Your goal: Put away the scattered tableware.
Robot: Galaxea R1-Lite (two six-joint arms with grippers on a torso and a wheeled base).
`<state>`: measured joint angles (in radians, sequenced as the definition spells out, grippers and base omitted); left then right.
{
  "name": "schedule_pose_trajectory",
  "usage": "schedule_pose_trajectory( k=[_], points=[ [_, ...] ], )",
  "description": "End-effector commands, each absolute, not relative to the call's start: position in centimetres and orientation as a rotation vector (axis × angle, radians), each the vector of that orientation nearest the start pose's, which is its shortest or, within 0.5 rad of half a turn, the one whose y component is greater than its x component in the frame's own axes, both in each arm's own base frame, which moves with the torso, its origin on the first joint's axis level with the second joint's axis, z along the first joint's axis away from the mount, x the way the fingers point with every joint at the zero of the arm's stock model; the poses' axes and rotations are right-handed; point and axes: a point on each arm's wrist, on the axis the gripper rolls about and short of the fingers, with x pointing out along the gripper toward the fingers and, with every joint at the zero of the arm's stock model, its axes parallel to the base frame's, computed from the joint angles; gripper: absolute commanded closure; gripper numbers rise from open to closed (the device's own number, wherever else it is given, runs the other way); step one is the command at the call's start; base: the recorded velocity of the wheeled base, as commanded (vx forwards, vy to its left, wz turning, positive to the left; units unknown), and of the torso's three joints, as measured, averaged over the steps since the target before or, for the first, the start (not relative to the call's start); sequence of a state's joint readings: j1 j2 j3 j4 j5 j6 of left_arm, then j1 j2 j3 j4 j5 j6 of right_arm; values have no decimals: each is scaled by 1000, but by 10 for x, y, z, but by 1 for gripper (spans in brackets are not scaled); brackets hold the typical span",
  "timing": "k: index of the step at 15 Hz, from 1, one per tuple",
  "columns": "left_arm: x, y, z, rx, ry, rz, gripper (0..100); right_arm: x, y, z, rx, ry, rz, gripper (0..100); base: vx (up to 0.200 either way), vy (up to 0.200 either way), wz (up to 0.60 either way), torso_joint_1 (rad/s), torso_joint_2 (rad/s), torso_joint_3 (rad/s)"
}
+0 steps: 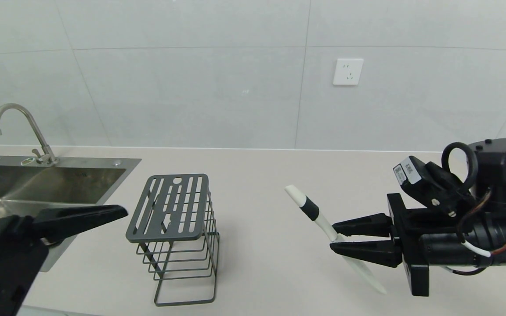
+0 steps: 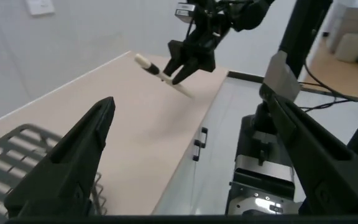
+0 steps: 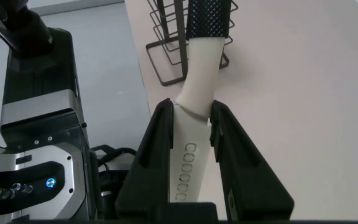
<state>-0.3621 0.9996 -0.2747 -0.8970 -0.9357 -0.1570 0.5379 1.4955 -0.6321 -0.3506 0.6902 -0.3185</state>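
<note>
Two grippers sit nearest us, one on each side of the rack. Left of the rack, our left gripper hangs with its jaws spread wide, holding nothing. Right of the rack, our right gripper pinches a white knife where handle meets blade, tilted above the counter. Its white handle wears a black textured band, and its blade shows a row of small oval holes. Beyond the rack, to its left, lies the sink with its faucet.
</note>
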Motion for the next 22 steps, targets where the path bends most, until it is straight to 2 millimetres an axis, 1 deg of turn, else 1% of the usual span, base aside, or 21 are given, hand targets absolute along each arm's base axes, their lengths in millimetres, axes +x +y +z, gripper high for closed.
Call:
schedule_pose_trajectory(
  k=[1, 3, 4, 6, 8, 10, 11, 13, 15, 17, 19, 21, 22],
  points=[
    [129, -72, 190, -123, 63, -1319, 0, 193, 133, 169, -231, 342, 1278, 100, 0, 0, 0, 0, 0, 0],
    [144, -79, 186, -129, 85, -1318, 0, 194, 135, 171, -233, 332, 1282, 100, 0, 0, 0, 0, 0, 0],
    [154, -84, 185, -128, 82, -1324, 0, 193, 136, 171, -234, 331, 1289, 100, 0, 0, 0, 0, 0, 0],
    [165, -97, 182, -123, 69, -1363, 0, 192, 139, 172, -236, 326, 1302, 100, 0, 0, 0, 0, 0, 0],
    [175, -117, 175, -120, 56, -1423, 0, 192, 143, 175, -240, 314, 1315, 100, 0, 0, 0, 0, 0, 0],
    [184, -138, 168, -116, 15, -1438, 0, 192, 145, 177, -241, 305, 1321, 100, 0, 0, 0, 0, 0, 0],
    [184, -150, 164, -121, -1, -1440, 0, 191, 145, 177, -242, 305, 1322, 100, 0, 0, 0, 0, 0, 0],
    [188, -164, 157, -130, -42, -1410, 0, 191, 146, 177, -244, 301, 1329, 100, 0, 0, 0, 0, 0, 0],
    [192, -169, 153, -130, -70, -1412, 0, 190, 147, 178, -246, 299, 1330, 100, 0, 0, 0, 0, 0, 0],
    [197, -174, 148, -129, -61, -1414, 0, 191, 148, 181, -248, 284, 1331, 100, 0, 0, 0, 0, 0, 0],
    [197, -188, 151, -132, -83, -1447, 0, 190, 150, 181, -250, 282, 1340, 100, 0, 0, 0, 0, 0, 0],
    [201, -201, 154, -140, -110, -1432, 0, 190, 151, 183, -255, 265, 1343, 100, 0, 0, 0, 0, 0, 0],
    [203, -203, 155, -140, -120, -1427, 0, 190, 151, 184, -255, 262, 1343, 100, 0, 0, 0, 0, 0, 0]
  ],
)
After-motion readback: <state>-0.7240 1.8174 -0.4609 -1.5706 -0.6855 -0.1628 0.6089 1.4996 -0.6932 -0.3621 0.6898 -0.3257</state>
